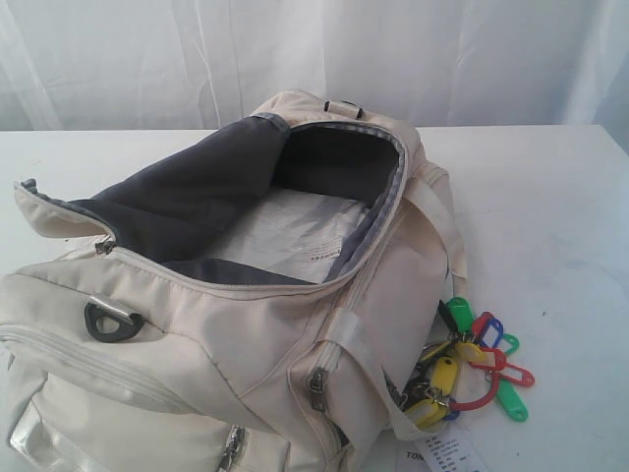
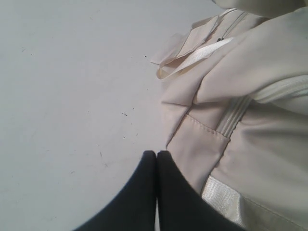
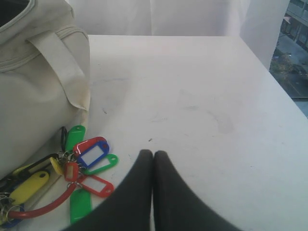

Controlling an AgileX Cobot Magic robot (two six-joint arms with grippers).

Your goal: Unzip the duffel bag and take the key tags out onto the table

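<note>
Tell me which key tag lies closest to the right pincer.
The small green tag beside the blue tag; the other greens lie farther from the right pincer.

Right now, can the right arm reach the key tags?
Probably yes. The key tags lie beside the duffel bag, with only bare table between them and the right gripper; its jaws are shut and must open first.

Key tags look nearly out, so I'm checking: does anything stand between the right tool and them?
Nothing visible does. Only bare table lies between the shut right tool and the key tags, which rest on it against the duffel bag's side.
</note>
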